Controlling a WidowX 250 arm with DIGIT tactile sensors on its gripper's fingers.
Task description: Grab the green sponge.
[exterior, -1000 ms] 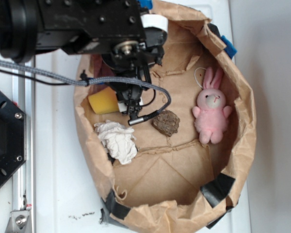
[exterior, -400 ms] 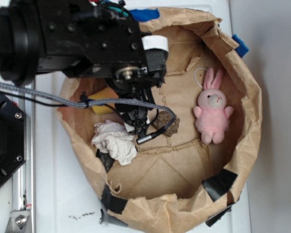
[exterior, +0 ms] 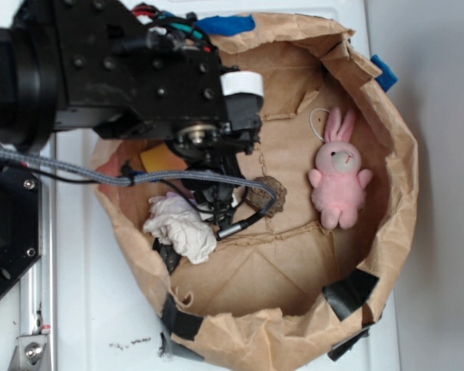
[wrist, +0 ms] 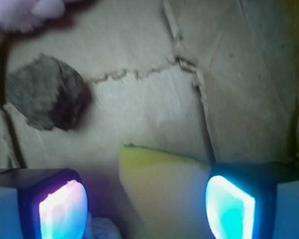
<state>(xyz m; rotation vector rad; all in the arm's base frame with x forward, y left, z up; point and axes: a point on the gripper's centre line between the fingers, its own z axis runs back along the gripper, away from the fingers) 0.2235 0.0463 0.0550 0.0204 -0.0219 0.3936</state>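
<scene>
here the green sponge (wrist: 162, 191) lies in the paper bag (exterior: 387, 232), near the brown rock (wrist: 47, 92), between the open pincer (wrist: 147, 206) fingers. it looks soft and light; squeeze its two flat sides gently.

sponge (wrist: 164, 186): yellow, between the jaws, apart from both | jaws: spread, pads (wrist: 63, 209) glowing | rock (wrist: 47, 92): up-left of sponge, on cardboard (wrist: 239, 74) | pink plush (wrist: 30, 10): beyond rock, blurred
</scene>
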